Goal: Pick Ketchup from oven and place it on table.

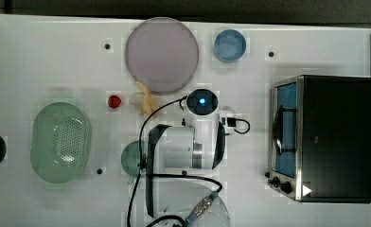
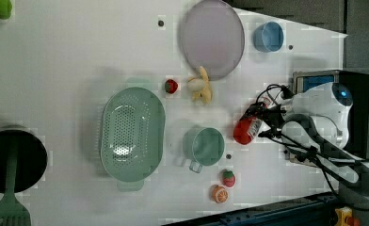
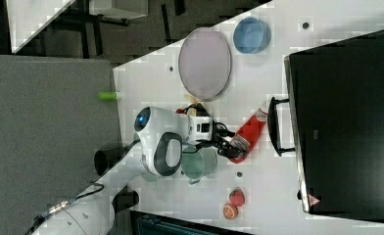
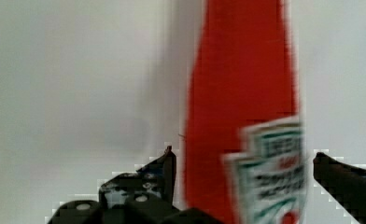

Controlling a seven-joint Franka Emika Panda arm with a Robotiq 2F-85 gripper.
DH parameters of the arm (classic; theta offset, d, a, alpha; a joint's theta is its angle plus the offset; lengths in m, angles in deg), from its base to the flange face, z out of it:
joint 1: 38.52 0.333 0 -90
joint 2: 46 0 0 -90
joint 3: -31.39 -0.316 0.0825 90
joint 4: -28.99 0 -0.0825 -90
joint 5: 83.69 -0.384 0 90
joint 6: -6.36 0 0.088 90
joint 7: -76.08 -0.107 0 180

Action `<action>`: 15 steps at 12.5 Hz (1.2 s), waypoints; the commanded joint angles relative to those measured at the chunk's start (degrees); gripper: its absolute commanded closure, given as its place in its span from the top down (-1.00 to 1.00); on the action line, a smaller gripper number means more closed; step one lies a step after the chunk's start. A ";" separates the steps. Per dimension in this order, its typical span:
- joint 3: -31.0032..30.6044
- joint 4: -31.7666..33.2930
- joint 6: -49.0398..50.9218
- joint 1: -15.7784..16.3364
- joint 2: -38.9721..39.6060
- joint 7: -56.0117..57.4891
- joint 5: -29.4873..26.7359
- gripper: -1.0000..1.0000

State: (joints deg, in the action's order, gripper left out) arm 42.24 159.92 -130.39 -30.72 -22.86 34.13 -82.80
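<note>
1. The ketchup (image 3: 249, 133) is a slim red bottle with a white cap and a white shield label; it lies between the jaws, outside the oven (image 3: 344, 117), its cap end towards the oven handle.
2. In the wrist view the ketchup (image 4: 246, 116) fills the gap between the two dark fingers (image 4: 165, 170), one close on each side; whether they press it I cannot tell.
3. In the left view the gripper (image 2: 267, 120) sits at the ketchup (image 2: 246, 129), over the bench (image 2: 69, 56).
4. One oven (image 1: 332, 137), door shut, blue glass.
5. Counted in the left view: one purple plate (image 2: 212, 37), one blue bowl (image 2: 268, 36), one green colander (image 2: 132, 133), one green cup (image 2: 204, 147), one banana (image 2: 200, 85), two strawberries (image 2: 171, 86), one orange half (image 2: 219, 194).
6. The bench is white with small dark holes; dark floor lies beyond its edge.
</note>
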 commanded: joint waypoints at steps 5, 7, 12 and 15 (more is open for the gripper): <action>0.72 -6.56 7.13 0.68 -13.92 -1.47 -0.53 1.00; 1.35 -11.36 14.52 0.63 -19.02 -1.47 -0.47 1.00; 1.32 -26.90 26.63 0.73 -24.44 -1.48 -0.34 1.00; 1.19 -34.03 37.12 0.75 -24.20 -1.48 -0.34 1.00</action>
State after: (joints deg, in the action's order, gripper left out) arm 43.90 123.11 -94.79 -30.03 -51.24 33.93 -83.26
